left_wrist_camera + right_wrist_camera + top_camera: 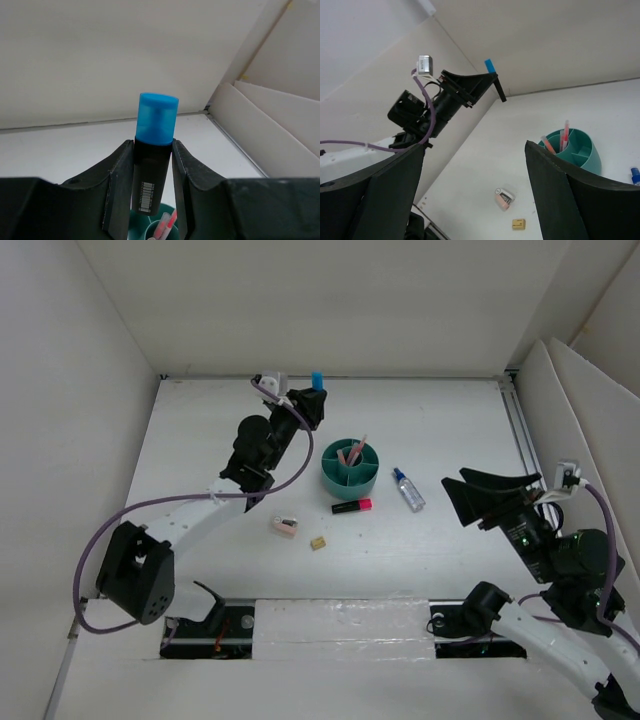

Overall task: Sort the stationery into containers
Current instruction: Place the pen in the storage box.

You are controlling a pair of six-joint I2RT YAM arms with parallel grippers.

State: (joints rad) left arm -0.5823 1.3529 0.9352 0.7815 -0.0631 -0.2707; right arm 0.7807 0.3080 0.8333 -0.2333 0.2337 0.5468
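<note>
Stationery lies loose on your white worktop (450, 560), boxed in by white walls (330, 300): pink-ended black marker (352, 506), clear bottle (407, 489), pink eraser (284, 526), tan block (318, 542), near the round teal plastic organizer (350, 483). Your left gripper (152, 145) has its jaws pinching a blue-capped black marker (152, 165) by the back wall; right gripper (475, 146) jaws are spread wide.

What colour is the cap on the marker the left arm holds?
Bright blue, on a black marker in the left gripper; clearest in the left wrist view.

White-and-black arms (200, 515), purple cables (426, 100), black jaws
</note>
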